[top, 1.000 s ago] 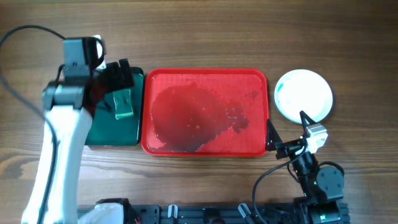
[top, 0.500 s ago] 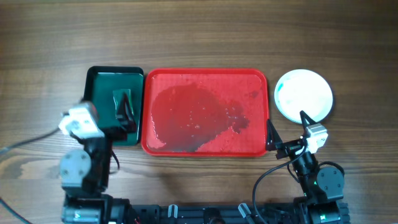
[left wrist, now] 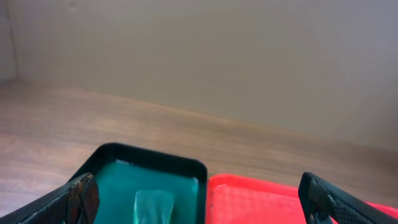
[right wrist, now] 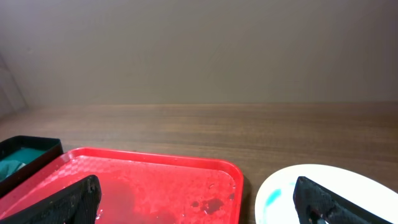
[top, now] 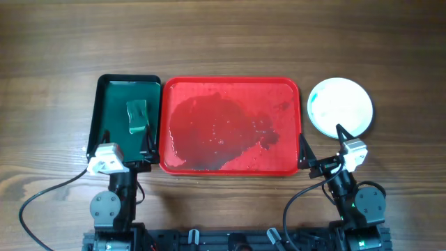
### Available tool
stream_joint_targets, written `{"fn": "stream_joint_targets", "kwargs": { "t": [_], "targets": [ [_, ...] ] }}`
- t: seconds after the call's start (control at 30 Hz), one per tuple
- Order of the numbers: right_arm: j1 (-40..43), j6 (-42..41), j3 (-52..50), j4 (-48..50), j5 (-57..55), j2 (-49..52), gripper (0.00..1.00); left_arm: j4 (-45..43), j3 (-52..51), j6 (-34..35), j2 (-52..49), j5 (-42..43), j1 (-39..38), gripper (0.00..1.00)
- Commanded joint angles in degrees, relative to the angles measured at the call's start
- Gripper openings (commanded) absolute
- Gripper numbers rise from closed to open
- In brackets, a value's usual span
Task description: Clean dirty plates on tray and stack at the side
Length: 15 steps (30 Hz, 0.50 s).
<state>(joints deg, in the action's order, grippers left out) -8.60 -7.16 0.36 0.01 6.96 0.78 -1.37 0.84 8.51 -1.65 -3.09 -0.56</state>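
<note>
The red tray (top: pixel 230 81) lies mid-table with a wet dark smear and no plates on it. White plates (top: pixel 340 106) with a teal smear sit on the table right of the tray; they look like one round disc, so I cannot tell how many are stacked. My left gripper (top: pixel 127 143) is open and empty at the front edge of the green tray. My right gripper (top: pixel 320 141) is open and empty, in front of the gap between the tray and the plates. The right wrist view shows the tray (right wrist: pixel 155 155) and the plates (right wrist: pixel 329 193) between the open fingers (right wrist: pixel 199 196).
A smaller dark green tray (top: pixel 115 90) lies left of the red tray, with a pale green sponge (top: pixel 137 116) on it. The left wrist view shows this tray (left wrist: pixel 149 158), the sponge (left wrist: pixel 154 205) and the red tray's corner (left wrist: pixel 261 193) between the open fingers (left wrist: pixel 199 205).
My left arm has pulled back from over the green tray to the tray's front edge, leaving the sponge on the green tray. The right arm has not moved.
</note>
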Motion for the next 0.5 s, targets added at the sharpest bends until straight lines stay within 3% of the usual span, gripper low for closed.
{"fn": "stream_joint_targets", "kwargs": {
  "t": [0.0,0.47],
  "targets": [
    [-0.2,1.0,-0.1,0.3,-1.1,-0.5,1.00,4.9,-0.5,1.0,1.5,1.2,0.8,1.00],
    [-0.2,1.0,-0.1,0.3,-1.1,-0.5,1.00,5.5,-0.5,0.9,1.3,2.2,0.8,1.00]
  ]
}}
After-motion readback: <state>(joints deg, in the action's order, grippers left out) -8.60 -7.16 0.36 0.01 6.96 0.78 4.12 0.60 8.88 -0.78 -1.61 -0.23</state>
